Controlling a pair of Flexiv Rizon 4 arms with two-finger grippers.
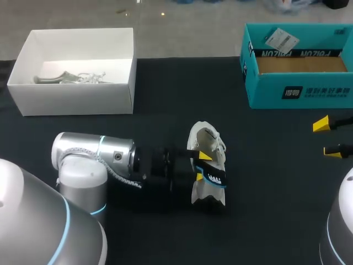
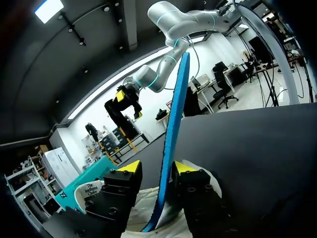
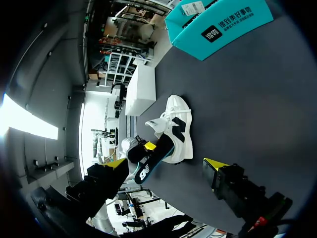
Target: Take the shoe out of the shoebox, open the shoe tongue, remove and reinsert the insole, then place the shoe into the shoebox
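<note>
One shoe (image 1: 212,144) mid-table. One insole (image 2: 171,148) between left gripper (image 1: 202,167) fingers (edge-on). Right gripper (image 1: 326,137) spread wide. Two boxes: white box (image 1: 77,91), teal shoebox (image 1: 298,91).

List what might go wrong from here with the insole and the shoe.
1. The black, blue-edged insole juts partly out of the white sneaker at the left gripper. Nothing braces the sneaker, so it may drag or tip along with the insole.
2. The right gripper hangs open well off to the side, probably too far away to steady the sneaker quickly.
3. The thin insole may buckle if pushed back in.
</note>
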